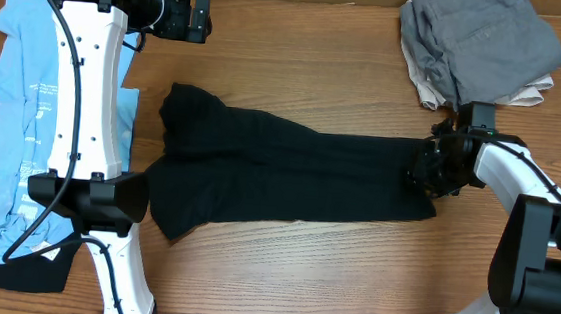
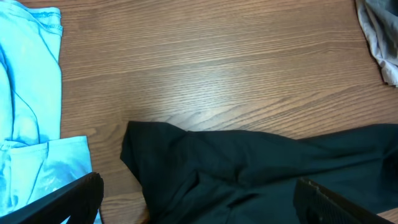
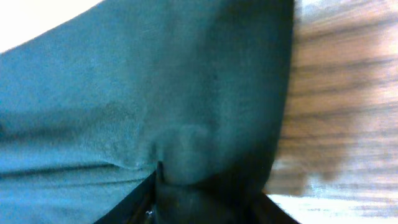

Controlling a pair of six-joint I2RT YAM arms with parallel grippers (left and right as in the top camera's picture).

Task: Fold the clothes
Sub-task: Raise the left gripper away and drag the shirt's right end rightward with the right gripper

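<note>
1. Brown wood-grain table [image 1: 281, 277]: hard, smooth, flat. It gives cloth little grip, so a dragged edge should slide easily.

2. Plain black soft-knit T-shirt [image 1: 289, 178]: the piece being worked on. It lies across the table's middle as a long band, limp and matte, with its left end wrinkled and ragged in outline. Its right end is under the right arm.
   - Handling, as a judgement: lift the right end only just clear of the wood. Carry it leftward over the band with the edges kept parallel, then lay it down flat so no crease is trapped.

3. Light blue white-printed thin tee [image 1: 9, 106]: rumpled, at the table's left side, partly under the left arm. It sits just beside the black shirt's left end and should be kept out of the fold.

4. Crumpled grey woven garment [image 1: 480, 37]: heaped at the far right corner, apart from the black shirt.

5. Beige fabric piece [image 1: 526, 96]: only an edge shows beneath the grey heap.

6. Right gripper [image 1: 430, 174]: closing on a pucker of the black shirt's right end, as the wrist view shows.

7. Left gripper [image 1: 193, 16]: fingers spread wide and holding nothing, raised over bare wood beyond the shirt's left end.
</note>
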